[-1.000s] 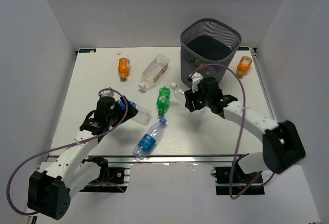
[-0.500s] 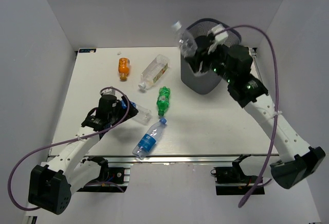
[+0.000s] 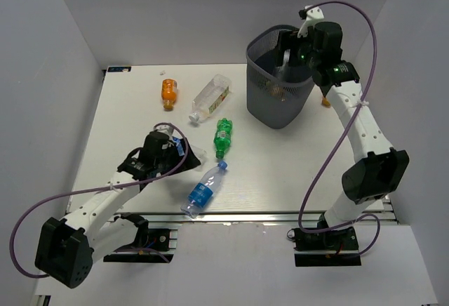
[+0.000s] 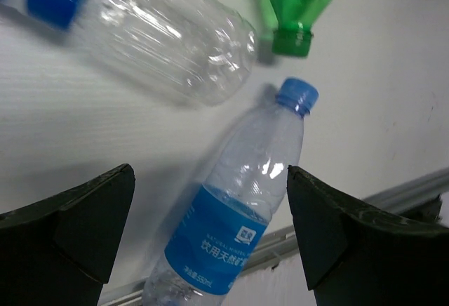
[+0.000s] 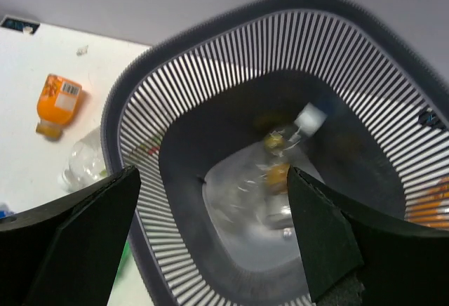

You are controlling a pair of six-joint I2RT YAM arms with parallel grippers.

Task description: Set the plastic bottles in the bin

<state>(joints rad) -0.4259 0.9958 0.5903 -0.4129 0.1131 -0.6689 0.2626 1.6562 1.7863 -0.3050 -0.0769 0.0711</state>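
close by the near edge of the table (image 3: 280, 173), bring the left pincer (image 4: 210, 176), gaping wide with nothing in it, down astride the blue-label bottle (image 4: 231, 215) lying just below. aim for the labelled waist, not the tapering neck, and turn the wrist to set both fingers (image 4: 70, 229) across the bottle's long axis. mind the clear bottle (image 4: 175, 39) and green bottle (image 4: 298, 4) just beside it. close gently, expecting thin plastic to buckle or roll. at the far right corner, note the right pincer (image 5: 210, 173) spread wide and empty above the bin (image 5: 175, 88), a blurred bottle (image 5: 280, 173) down inside it.
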